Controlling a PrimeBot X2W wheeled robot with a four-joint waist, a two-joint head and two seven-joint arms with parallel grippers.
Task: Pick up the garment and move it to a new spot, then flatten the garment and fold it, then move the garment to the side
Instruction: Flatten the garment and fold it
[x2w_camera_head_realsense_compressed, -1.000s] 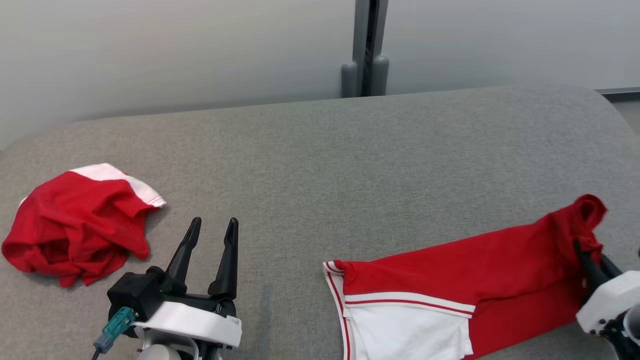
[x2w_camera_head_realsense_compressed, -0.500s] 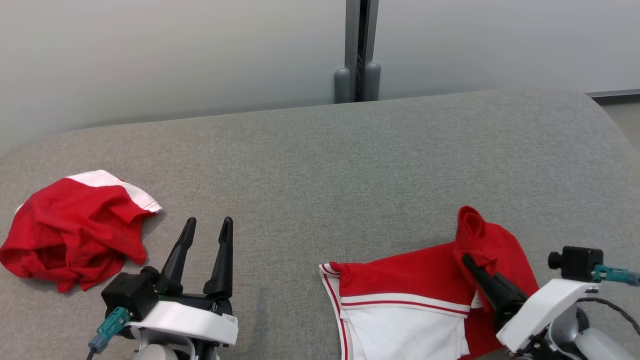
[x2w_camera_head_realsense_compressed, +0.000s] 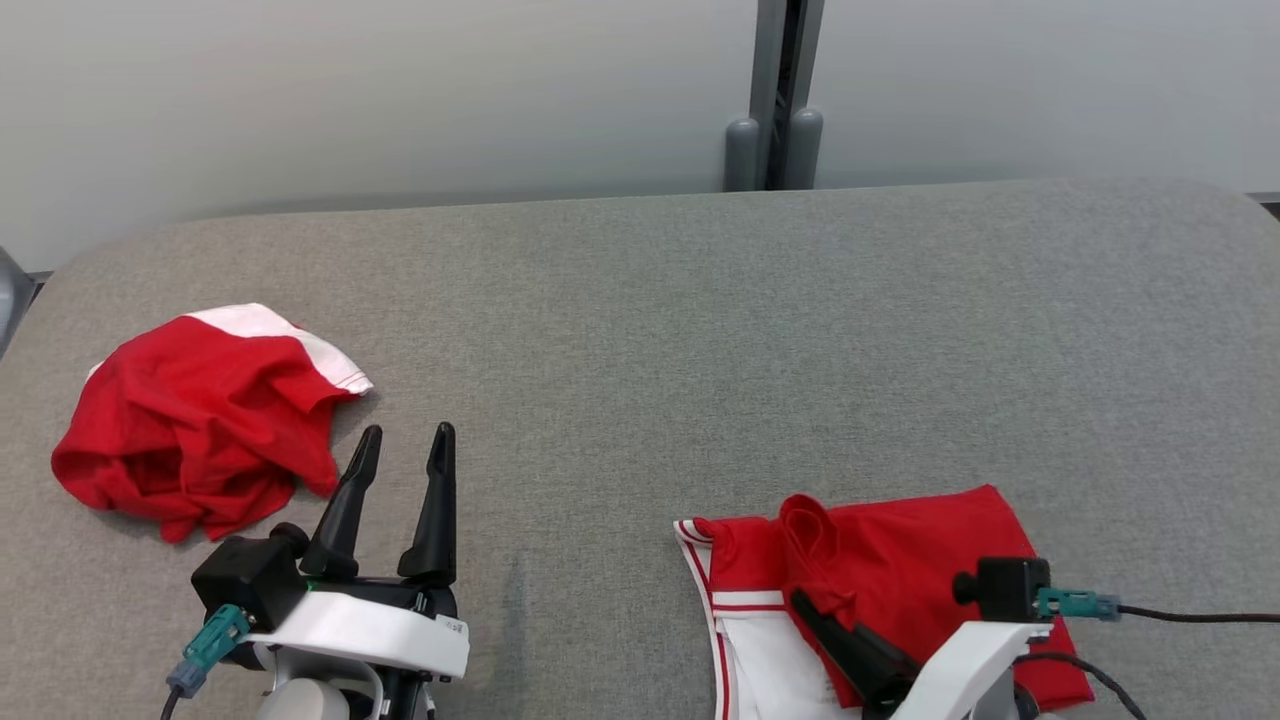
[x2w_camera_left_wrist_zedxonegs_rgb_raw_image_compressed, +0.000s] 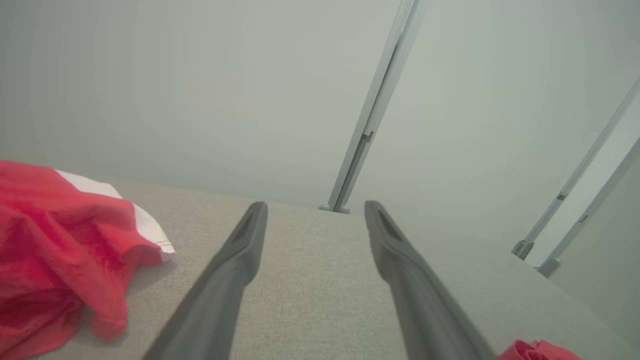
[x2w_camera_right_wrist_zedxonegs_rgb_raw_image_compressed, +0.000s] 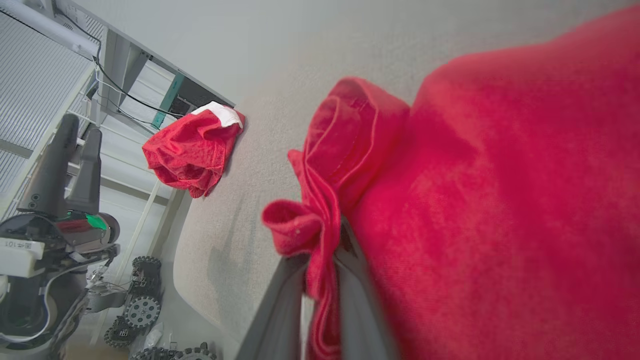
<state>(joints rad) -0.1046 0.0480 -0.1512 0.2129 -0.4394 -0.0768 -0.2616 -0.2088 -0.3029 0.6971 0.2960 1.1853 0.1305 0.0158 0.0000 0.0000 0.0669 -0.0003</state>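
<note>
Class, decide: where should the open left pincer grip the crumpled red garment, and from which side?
The white-banded hem jutting from the crumpled red garment: a free, uncrumpled edge on the side nearest the left pincer, so probably come in from that side.

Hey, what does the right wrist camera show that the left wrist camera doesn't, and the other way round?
Right wrist view: the right gripper shut on a bunched red fold of the folded garment, and wheels on the floor. Left wrist view: grey wall posts behind the table. Both: the crumpled red-and-white garment, the grey table and the open left gripper.
</note>
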